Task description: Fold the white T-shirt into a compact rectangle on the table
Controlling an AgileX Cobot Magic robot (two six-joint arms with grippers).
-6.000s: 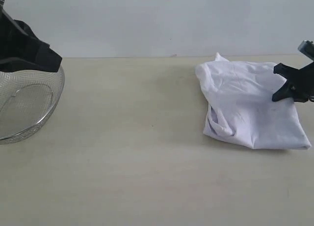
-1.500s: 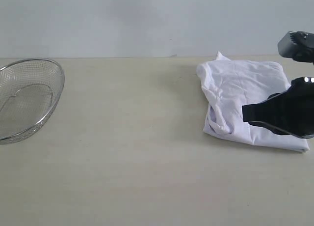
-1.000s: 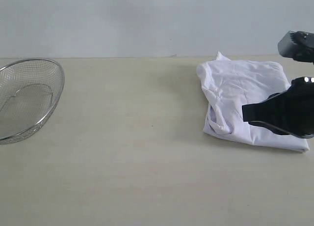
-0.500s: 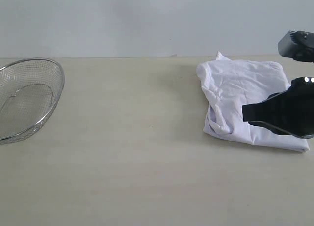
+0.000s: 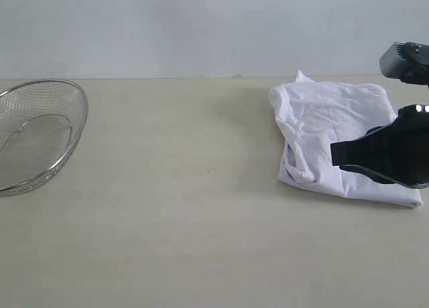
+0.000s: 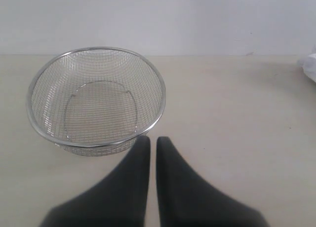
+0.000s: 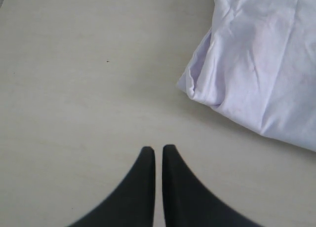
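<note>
Left end effector (image 6: 153, 139) and right end effector (image 7: 158, 149) were closed, empty; the right masked part of the white T-shirt (image 5: 322, 127); mesh basket (image 5: 37, 134) well apart.

Holding the left gripper (image 6: 148, 138) shut, pressing its two black fingers (image 6: 131, 182) side by side with only a hairline slit showing between them, gripping nothing. Holding the right gripper (image 7: 158, 148) shut in the same way, bringing its dark, curved fingers (image 7: 140, 187) to blunt, almost touching tips, clasping nothing. Reaching in from the right edge of the exterior view with the right arm (image 5: 402, 154), pointing the closed gripper leftward and roughly level, hovering in the air. Carrying a grey block (image 5: 405, 60) above and behind the black gripper body, and showing a small white glint on top of that body.
</note>
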